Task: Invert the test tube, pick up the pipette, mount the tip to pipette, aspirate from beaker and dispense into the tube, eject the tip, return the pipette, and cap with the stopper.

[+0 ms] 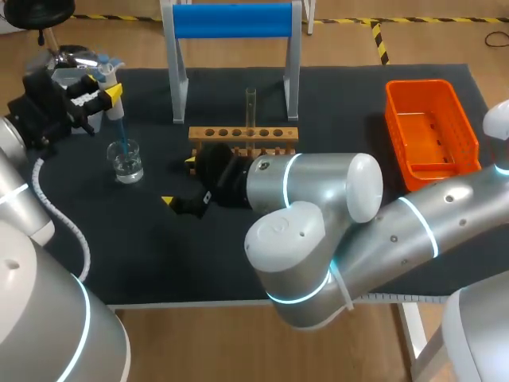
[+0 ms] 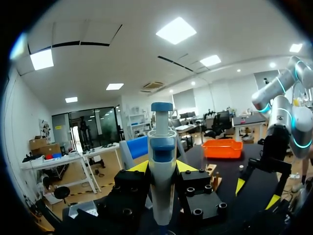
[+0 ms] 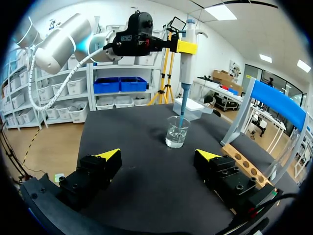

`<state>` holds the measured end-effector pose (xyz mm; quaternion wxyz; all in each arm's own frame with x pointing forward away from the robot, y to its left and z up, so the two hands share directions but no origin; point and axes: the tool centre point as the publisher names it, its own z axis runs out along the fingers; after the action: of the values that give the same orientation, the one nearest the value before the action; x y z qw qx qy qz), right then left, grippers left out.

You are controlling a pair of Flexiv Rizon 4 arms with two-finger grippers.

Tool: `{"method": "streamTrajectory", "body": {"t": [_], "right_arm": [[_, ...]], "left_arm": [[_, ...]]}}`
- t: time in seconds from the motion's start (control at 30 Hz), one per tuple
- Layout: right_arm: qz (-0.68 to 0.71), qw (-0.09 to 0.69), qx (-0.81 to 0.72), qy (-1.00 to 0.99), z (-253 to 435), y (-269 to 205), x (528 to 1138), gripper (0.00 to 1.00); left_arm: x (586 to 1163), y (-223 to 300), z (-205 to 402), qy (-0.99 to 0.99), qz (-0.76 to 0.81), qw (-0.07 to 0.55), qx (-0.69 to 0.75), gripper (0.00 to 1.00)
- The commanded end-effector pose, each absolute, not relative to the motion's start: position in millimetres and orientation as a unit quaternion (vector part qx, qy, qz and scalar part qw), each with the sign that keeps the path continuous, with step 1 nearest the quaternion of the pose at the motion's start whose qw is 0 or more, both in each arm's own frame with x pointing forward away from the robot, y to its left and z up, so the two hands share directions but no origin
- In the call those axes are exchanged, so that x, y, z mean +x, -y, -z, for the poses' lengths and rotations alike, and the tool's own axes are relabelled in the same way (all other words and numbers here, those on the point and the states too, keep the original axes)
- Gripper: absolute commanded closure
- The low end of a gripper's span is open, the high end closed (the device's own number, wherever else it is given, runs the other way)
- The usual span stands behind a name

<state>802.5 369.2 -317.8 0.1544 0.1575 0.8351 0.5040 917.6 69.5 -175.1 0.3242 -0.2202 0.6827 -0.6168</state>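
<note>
I see a black table (image 1: 238, 263) on a pale wood floor (image 1: 183, 350), with yellow-and-black tape (image 1: 380, 40) on the floor behind it. In my left wrist view, a white ceiling (image 2: 122, 63) carries bright square lights (image 2: 176, 30). A white wall (image 2: 19, 117) runs beside it, and glass doors (image 2: 93, 127) stand far off. In my right wrist view, white shelves (image 3: 73, 105) hold blue bins (image 3: 120, 84).
</note>
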Motion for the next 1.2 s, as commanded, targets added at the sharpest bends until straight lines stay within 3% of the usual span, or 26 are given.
{"method": "streamTrajectory", "body": {"t": [0.03,1.2], "right_arm": [[-0.504,0.154,0.157,-0.835,317.5,-368.3,802.5,0.0],[-0.504,0.154,0.157,-0.835,317.5,-368.3,802.5,0.0]], "left_arm": [[917.9,-69.3,179.2,-0.682,0.619,0.323,-0.22,1.0],[917.0,-73.4,192.5,-0.685,0.614,0.318,-0.231,1.0]]}}
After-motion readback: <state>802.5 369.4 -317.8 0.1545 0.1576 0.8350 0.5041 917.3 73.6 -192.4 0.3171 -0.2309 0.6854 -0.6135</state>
